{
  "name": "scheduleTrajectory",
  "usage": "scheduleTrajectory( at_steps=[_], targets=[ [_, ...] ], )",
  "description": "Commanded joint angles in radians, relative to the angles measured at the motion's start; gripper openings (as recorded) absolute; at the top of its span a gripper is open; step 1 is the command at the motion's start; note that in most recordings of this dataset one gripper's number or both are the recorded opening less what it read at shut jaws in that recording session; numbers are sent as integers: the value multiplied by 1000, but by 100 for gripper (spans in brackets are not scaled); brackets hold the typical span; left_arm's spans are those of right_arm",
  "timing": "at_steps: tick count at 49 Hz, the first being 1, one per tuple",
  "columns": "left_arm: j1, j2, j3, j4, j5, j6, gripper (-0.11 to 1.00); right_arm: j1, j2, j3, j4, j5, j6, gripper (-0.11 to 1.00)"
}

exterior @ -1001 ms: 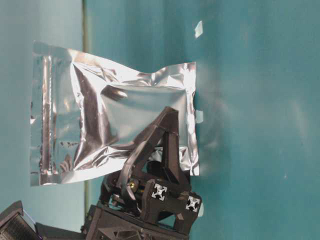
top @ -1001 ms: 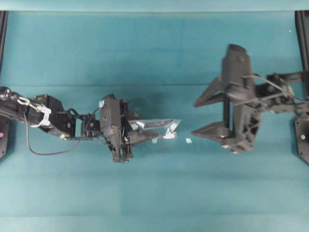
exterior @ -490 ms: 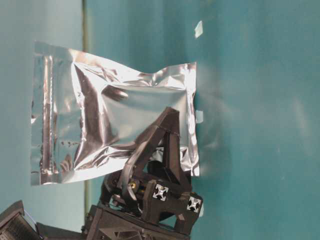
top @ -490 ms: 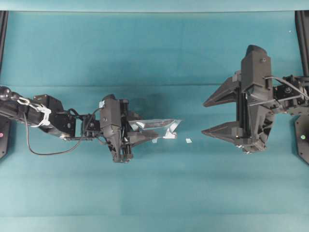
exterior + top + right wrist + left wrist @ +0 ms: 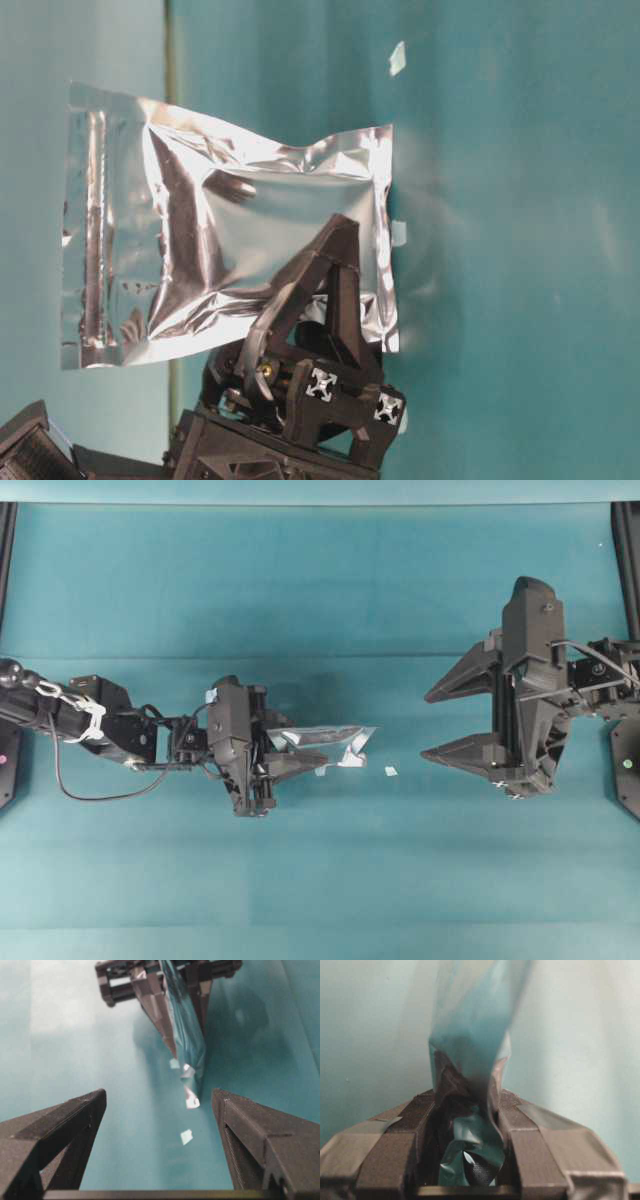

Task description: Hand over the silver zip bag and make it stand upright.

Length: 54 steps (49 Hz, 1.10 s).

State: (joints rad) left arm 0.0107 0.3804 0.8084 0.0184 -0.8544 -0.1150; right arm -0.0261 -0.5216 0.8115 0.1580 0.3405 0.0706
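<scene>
My left gripper [image 5: 305,760] reaches level toward the middle, clamped on the silver zip bag [image 5: 330,743], which sticks out edge-up past its fingertips. A small white scrap [image 5: 391,771] lies just beyond. My right gripper [image 5: 432,723] faces it, well apart, jaws spread wide and holding nothing.

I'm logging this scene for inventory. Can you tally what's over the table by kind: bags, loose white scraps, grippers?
Silver zip bag: 1, held by the left gripper
Loose white scraps on the teal table: 3 seen from table level
Grippers: 2, the left one and the open right gripper
Total: 6
</scene>
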Motion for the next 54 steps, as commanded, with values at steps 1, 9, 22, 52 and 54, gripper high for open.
scheduleTrajectory(
  at_steps=[1,9,22,52,54],
  targets=[
    [-14,-5,-2,5,2,2,30,3,-11,-9,2,-9,8,97],
    [-14,-5,-2,5,2,2,30,3,-11,-8,2,-9,6,97],
    [-14,-5,0,3,3,2,30,3,-11,-6,2,-17,6,97],
    [-18,-3,-2,5,15,2,30,6,-11,-6,2,-17,8,96],
    [-18,-5,-2,5,17,2,30,8,-11,-5,2,-17,8,96]
  ],
)
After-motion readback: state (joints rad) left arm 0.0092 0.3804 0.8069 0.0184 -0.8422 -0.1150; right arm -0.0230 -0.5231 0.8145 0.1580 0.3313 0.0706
